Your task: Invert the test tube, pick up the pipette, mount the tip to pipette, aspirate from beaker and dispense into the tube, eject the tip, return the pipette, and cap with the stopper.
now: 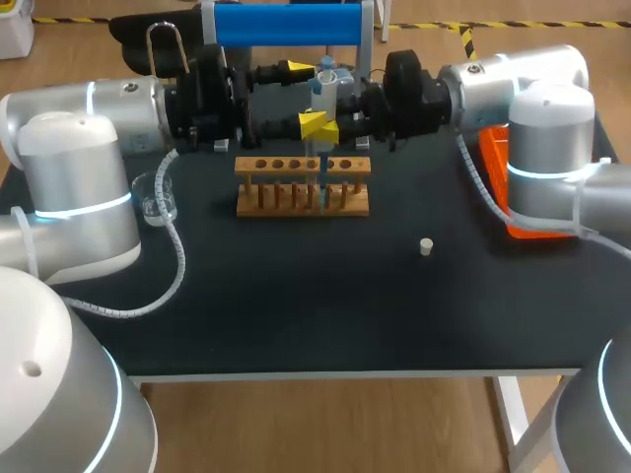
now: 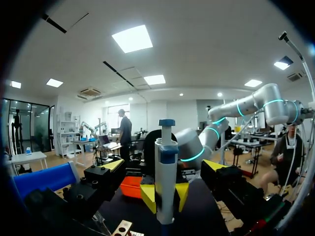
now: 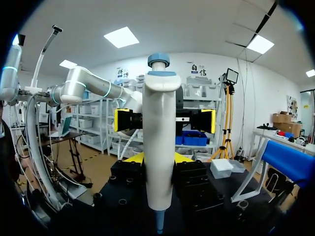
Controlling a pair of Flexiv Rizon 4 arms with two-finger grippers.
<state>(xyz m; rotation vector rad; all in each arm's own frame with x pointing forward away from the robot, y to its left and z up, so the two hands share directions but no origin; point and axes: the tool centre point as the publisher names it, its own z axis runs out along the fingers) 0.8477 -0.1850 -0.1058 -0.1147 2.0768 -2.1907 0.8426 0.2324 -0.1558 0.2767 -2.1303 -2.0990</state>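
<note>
- Black table [image 1: 296,296] holds all the things. A wooden rack [image 1: 303,184] stands in the middle, near the back edge.
- The pipette [image 1: 323,84] stands straight up just above the rack, between my two grippers. It is white, with a blue knob [image 3: 158,60] on top.
- My right gripper [image 3: 158,160] is closed on the pipette's fat body, one finger on each side.
- My left gripper [image 2: 164,165] is wide. Its fingers stand well apart, one on each side of the pipette. They do not touch it and they hold nothing.
- I think the pipette is light, hard and smooth. It could slip or lean if the squeeze is weak.
- The best place to hold it looks like the fat middle part. That leaves the knob free to be pressed.
- Its thin end [image 3: 158,223] points down at the rack. I think this end is easy to bend or knock. I cannot tell what it dips into.
- The rack has a row of dark holes. What sits in them is too small to tell.
- The beaker [image 1: 158,197] stands near the left edge. It is clear glass, so I think it can break and should be moved gently. I cannot tell if there is water in it.
- The stopper [image 1: 426,246] is small and white. It lies alone toward the right side, well apart from the rack. I think it is very light and may roll.
- An orange tray [image 1: 498,163] sits at the right edge, mostly behind my right arm. I cannot see what is in it.
</note>
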